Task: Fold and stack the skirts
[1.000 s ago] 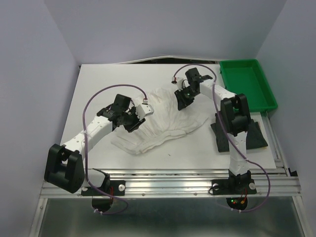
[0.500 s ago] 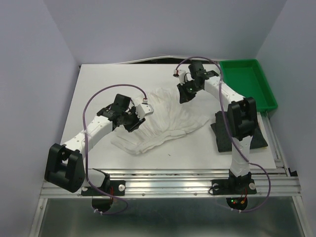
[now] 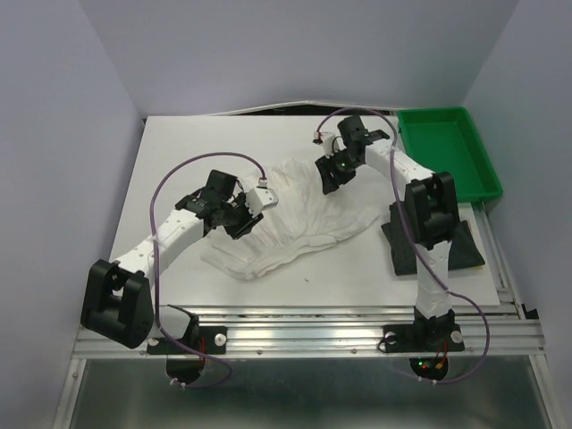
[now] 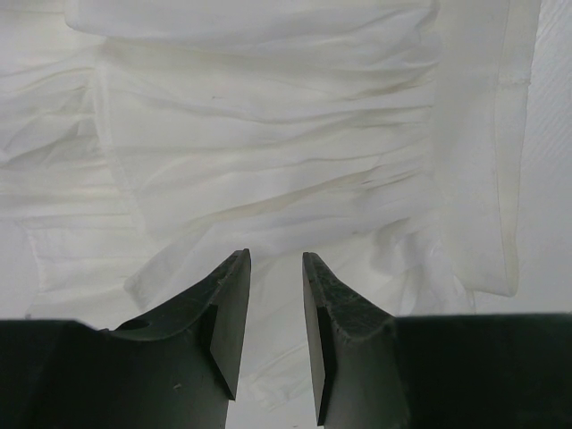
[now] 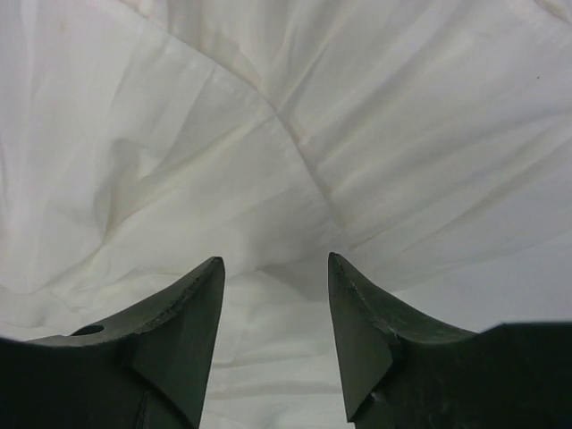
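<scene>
Folding of the white skirt is the step in hand, by my reading: it lies spread and rumpled in the middle of the table, not yet doubled over. Your right gripper hangs over its far edge with jaws wide apart and nothing in them. Your left gripper sits at the skirt's left edge, jaws narrowly apart with cloth showing in the gap; whether they pinch it, you cannot tell. Next, you likely need the right jaws down on the far hem and closed on it, then that edge carried toward the near side for a flat fold. The dark skirt lies at the right, partly under the right arm, so mind snagging it. The green tray stands at the far right, apart from the cloth. No yellow skirt shows.
</scene>
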Robot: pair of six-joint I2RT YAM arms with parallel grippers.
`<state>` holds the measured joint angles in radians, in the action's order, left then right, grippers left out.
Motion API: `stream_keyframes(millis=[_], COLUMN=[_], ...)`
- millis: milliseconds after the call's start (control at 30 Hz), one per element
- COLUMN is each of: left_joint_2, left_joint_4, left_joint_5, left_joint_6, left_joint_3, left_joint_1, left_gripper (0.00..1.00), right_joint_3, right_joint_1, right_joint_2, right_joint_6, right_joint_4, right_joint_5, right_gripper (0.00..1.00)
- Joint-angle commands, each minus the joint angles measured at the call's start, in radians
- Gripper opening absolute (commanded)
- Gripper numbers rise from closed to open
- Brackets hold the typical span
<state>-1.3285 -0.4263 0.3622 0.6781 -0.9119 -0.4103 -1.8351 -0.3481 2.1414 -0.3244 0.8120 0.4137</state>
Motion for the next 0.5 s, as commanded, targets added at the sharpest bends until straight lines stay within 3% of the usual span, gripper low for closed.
stream_keyframes(millis=[0, 100, 267, 467], left_joint_2=[-0.006, -0.011, -0.008, -0.009], left_joint_4=[0.009, 0.011, 0.012, 0.018], left_joint_5=[0.023, 0.023, 0.018, 0.026], left_joint_6=[-0.009, -0.008, -0.002, -0.008], left_joint_3=[-0.022, -0.022, -0.015, -0.004], left_joint_1=[0.004, 0.004, 0.004, 0.004], left_gripper=[0.41, 0.41, 0.41, 0.41], right_joint_3=[-0.05, -0.046, -0.041, -0.029], right_joint_1=[-0.005, -0.005, -0.014, -0.023], right_joint_2=[0.054, 0.071, 0.051, -0.011], right_joint_6=[0.004, 0.01, 0.016, 0.022], right_joint_4=[0.016, 0.001, 0.004, 0.012], right_joint_5=[-0.032, -0.029, -0.003, 0.008], right_gripper=[0.55, 0.53, 0.32, 0.29])
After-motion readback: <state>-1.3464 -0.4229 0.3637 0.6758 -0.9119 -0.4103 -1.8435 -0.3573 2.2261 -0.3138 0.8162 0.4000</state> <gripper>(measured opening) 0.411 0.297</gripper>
